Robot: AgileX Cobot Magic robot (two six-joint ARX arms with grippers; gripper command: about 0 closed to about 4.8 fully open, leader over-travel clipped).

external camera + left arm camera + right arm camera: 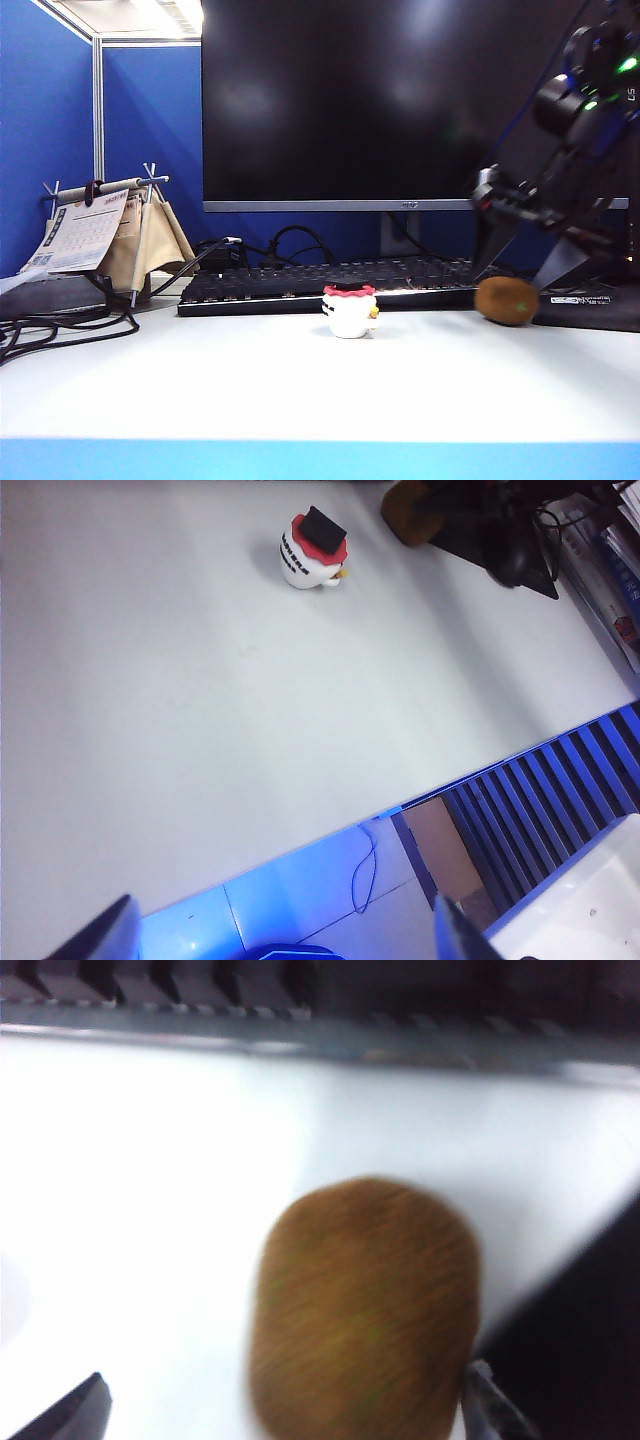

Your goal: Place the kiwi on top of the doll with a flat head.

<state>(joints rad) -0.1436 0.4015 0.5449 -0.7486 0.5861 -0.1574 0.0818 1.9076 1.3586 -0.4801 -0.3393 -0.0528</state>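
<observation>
Behind doll [350,311] keyboard [330,281], right gripper [528,262] over kiwi [506,300], left gripper [280,930] high

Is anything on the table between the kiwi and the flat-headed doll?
No. In the exterior view, only bare white table separates the doll from the kiwi.

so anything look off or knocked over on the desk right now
Nothing stands out. The doll stands upright on the table, the kiwi lies intact to its right, apart from it. The right gripper hangs open above the kiwi; the left gripper is open, well away.
</observation>
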